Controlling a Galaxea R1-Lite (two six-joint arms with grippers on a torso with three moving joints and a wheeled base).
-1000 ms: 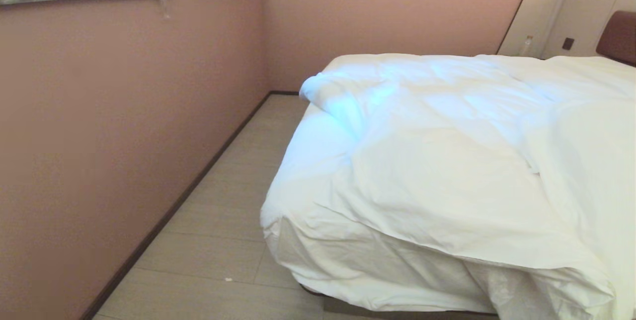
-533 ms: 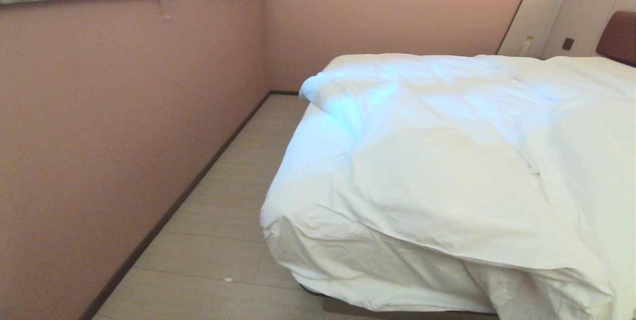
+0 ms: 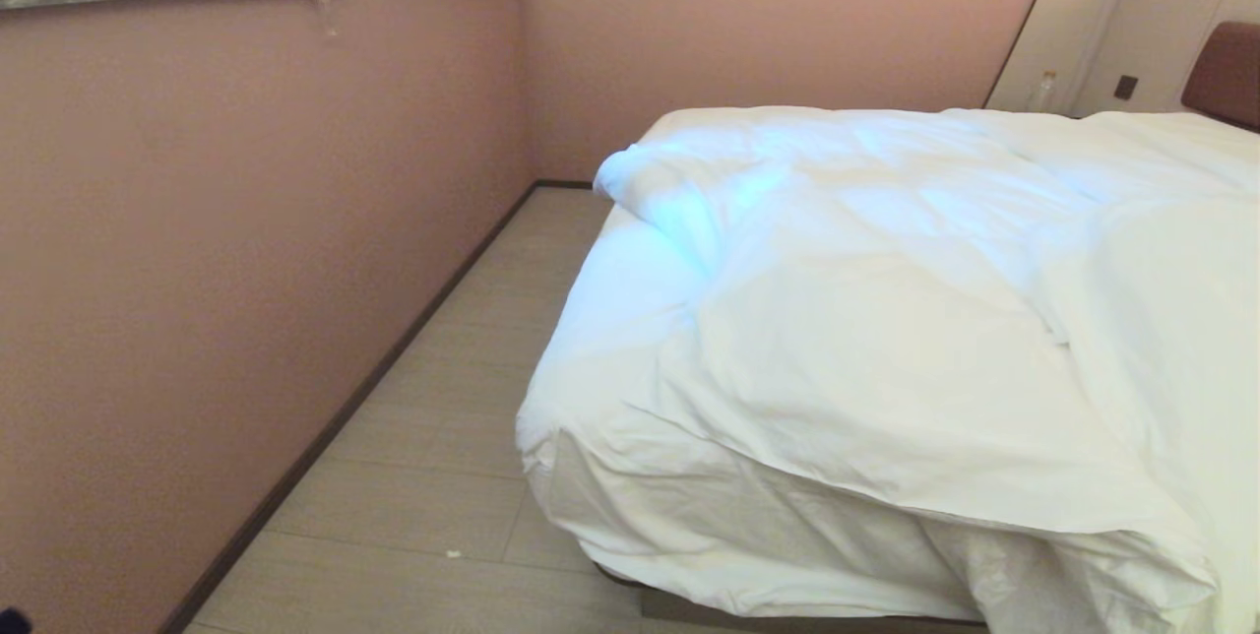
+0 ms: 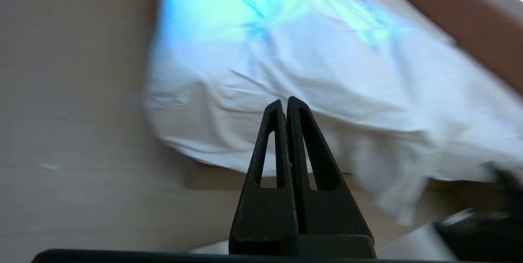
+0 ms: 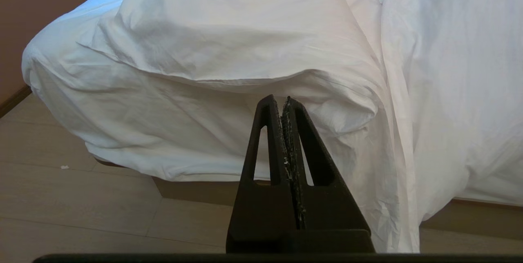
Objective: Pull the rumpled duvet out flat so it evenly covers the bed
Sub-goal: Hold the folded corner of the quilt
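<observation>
Both pincers are seen clenched with nothing between their fingers. In the left wrist view the left pincer (image 4: 287,101) is held in the air at the lower centre of the frame, its 2 black fingers pressed together, aimed at the foot corner of the bed (image 4: 212,177) and not touching it. In the right wrist view the right pincer (image 5: 282,101) is likewise closed on nothing, at the lower centre of the frame, in front of the hanging white linen at the foot of the bed. Neither pincer is clearly shown in the head view.

The duvet (image 3: 886,339) is spread over the right half of the head view, rumpled and uneven: a folded-back bulge is seen near the frame's centre, and bare white mattress linen is left uncovered along the bed's left edge. A duvet edge is draped over the foot end at the lower right. The brown headboard (image 3: 1226,73) is visible at the upper right, beside beige panels (image 3: 1102,43). A pink wall (image 3: 246,221) fills the left of the frame, and pale floor (image 3: 443,437) runs between wall and bed.
</observation>
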